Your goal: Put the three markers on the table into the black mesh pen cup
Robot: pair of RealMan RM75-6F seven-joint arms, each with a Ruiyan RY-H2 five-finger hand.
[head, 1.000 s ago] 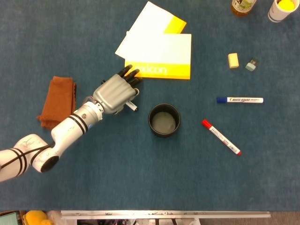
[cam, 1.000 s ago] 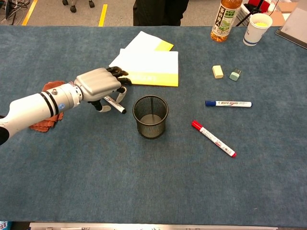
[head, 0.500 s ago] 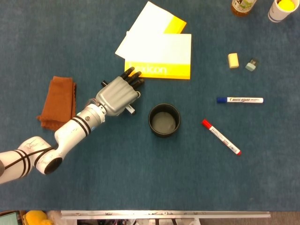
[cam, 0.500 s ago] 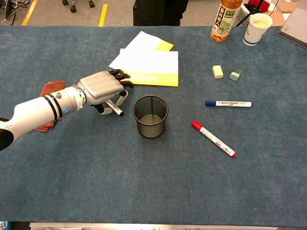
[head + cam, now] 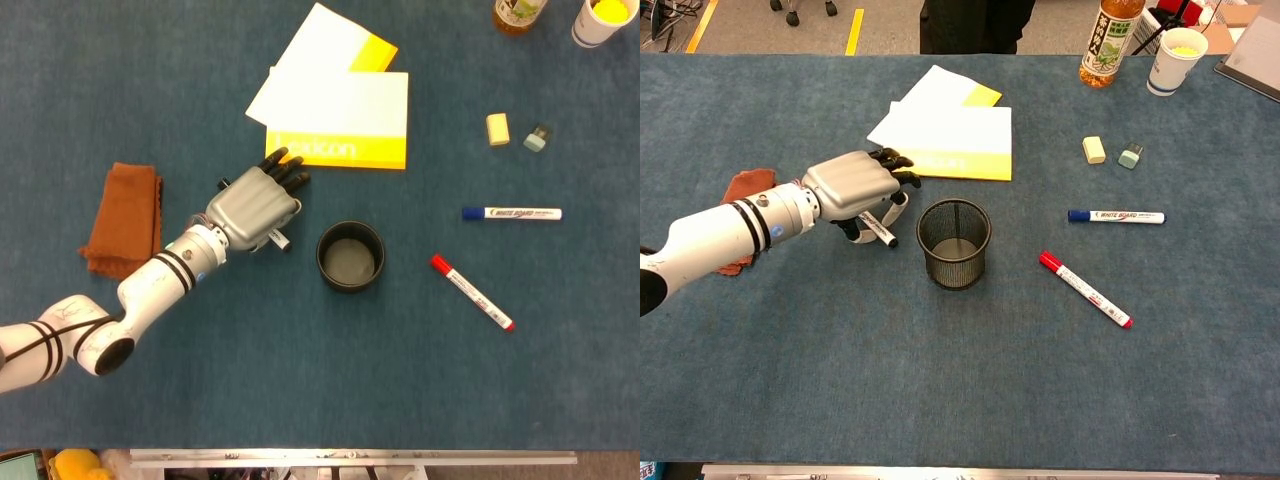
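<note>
Black-capped marker (image 5: 878, 229) sits pinched in your left hand (image 5: 254, 205) — light, stiff, slick plastic, so hold mid-barrel and tip it over the mesh pen cup (image 5: 954, 243).

This looks like a robotics lab or workshop set up with office goods. The counter (image 5: 940, 380) wears blue-grey felt, and beyond its far edge lies a grey floor with yellow tape lines (image 5: 854, 30), caster wheels (image 5: 800, 12) and a person's dark trousers (image 5: 975, 25). Near that far edge stand a drink bottle (image 5: 1110, 40) and a paper cup (image 5: 1175, 60).
</note>
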